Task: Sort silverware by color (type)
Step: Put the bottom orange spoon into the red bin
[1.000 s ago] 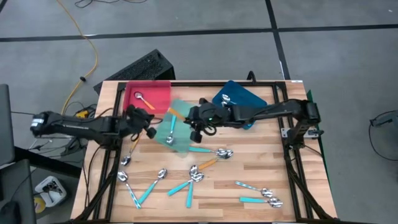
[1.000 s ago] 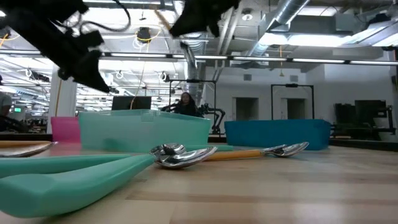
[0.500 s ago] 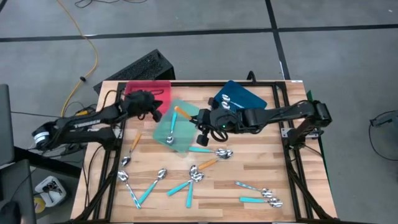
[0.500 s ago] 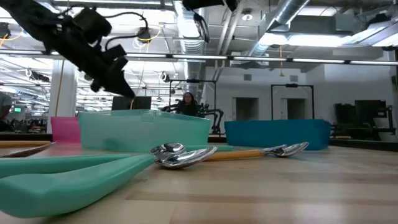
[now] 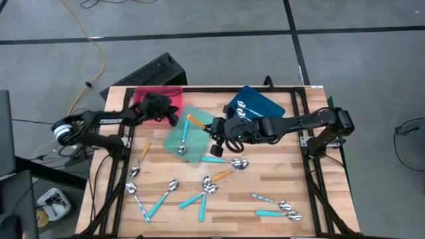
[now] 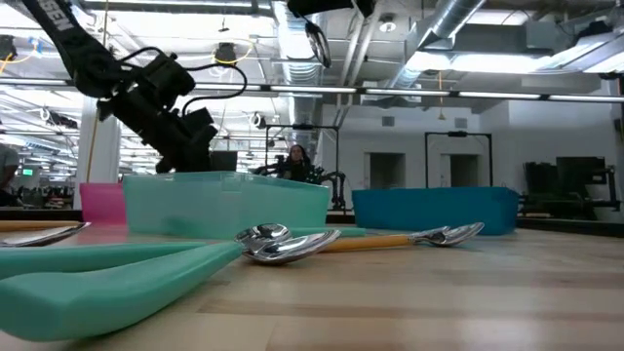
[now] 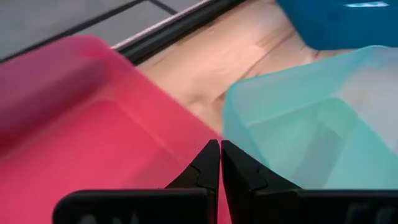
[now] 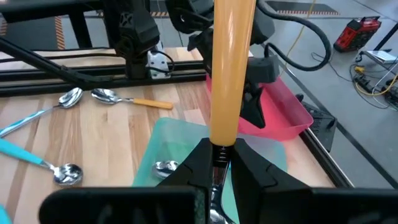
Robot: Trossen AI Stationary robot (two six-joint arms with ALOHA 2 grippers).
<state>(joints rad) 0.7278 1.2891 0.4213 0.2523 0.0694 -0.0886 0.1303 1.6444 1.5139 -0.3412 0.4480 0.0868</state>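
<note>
Orange-handled spoon (image 8: 231, 68) clamped by right gripper (image 8: 217, 163) over teal tray (image 5: 188, 136), likely bound for red tray (image 5: 174, 93) at 10 o'clock; left gripper (image 7: 220, 163) shut, empty.

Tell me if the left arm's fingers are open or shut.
Shut: in the left wrist view the two dark fingers meet tip to tip, empty, over the red tray.
</note>
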